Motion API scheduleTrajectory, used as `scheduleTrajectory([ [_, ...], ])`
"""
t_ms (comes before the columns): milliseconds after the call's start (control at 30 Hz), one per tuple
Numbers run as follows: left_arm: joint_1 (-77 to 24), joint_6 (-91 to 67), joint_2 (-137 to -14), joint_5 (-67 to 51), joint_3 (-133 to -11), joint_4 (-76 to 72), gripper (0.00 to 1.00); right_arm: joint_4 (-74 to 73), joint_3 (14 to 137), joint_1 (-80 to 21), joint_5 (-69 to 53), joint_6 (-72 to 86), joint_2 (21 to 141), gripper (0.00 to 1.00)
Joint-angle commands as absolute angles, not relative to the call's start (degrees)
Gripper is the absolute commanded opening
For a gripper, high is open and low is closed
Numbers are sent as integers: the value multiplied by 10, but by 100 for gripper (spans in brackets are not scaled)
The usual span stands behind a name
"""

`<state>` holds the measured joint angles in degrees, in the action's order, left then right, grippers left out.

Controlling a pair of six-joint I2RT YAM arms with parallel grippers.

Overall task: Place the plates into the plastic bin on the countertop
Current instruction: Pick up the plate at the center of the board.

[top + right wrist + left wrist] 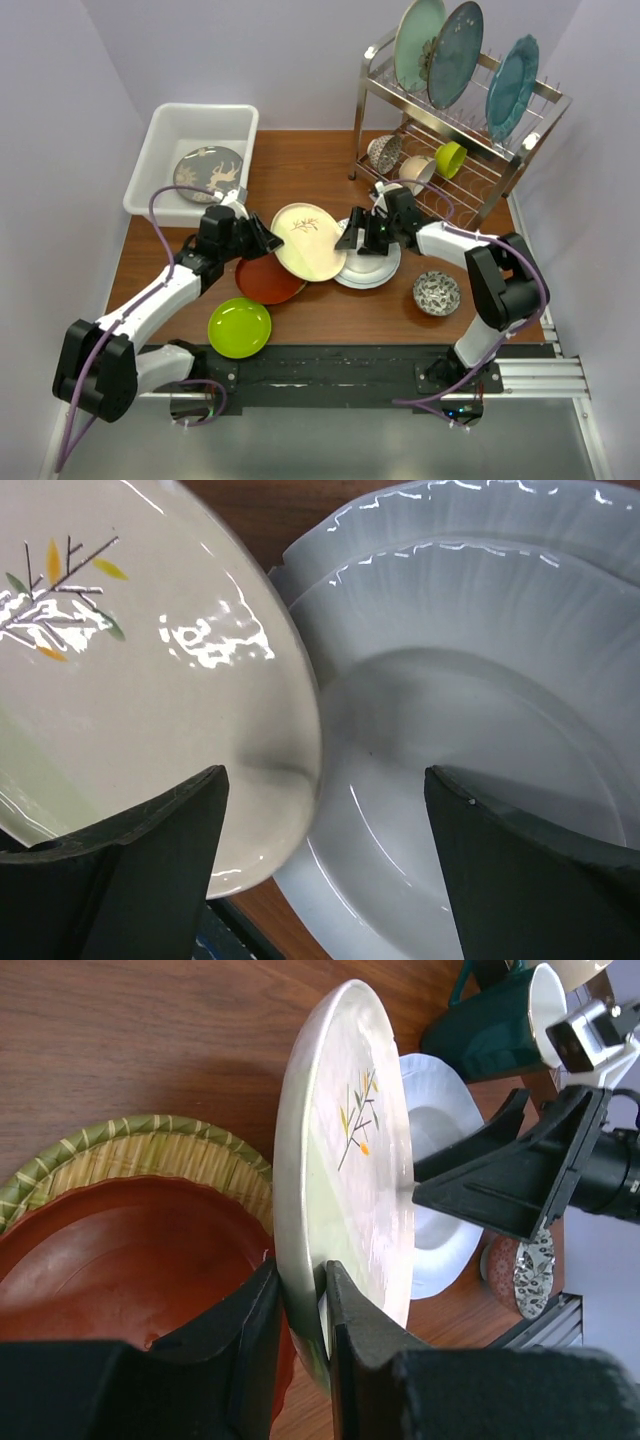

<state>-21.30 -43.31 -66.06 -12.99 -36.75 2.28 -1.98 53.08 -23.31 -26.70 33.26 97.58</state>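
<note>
My left gripper (262, 238) (300, 1295) is shut on the rim of the cream plate (310, 240) (350, 1140) (130, 680), which is tilted up on edge. The plate's far edge rests over the white plate (372, 268) (440, 1130) (480, 680). My right gripper (352, 236) (325, 825) is open, its jaws either side of where the two plates overlap. The red-brown plate (266, 282) (120, 1260) lies on the woven yellow plate (150, 1145). The lime green plate (239, 327) sits near the front. The grey tree-pattern plate (207, 172) lies in the white plastic bin (165, 125) at the back left of the countertop (330, 310).
A steel wire rack (470, 150) at the back right holds large teal and blue-grey plates and small bowls. A small patterned bowl (437, 292) stands right of the white plate. A dark green mug (490, 1025) stands behind the white plate.
</note>
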Motion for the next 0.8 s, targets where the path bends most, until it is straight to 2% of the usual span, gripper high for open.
scheduleTrajectory([
  [0,-199,-444,-630,-150,-393,-16,0,-9,500,-236,-271,323,929,88],
  [200,-187,-456,-623,-165,-417,-15,0,23,484,-236,-281,326,888,95],
  [767,-150,-476,-626,-203,-478,-18,0,61,460,-241,-314,300,850,97],
])
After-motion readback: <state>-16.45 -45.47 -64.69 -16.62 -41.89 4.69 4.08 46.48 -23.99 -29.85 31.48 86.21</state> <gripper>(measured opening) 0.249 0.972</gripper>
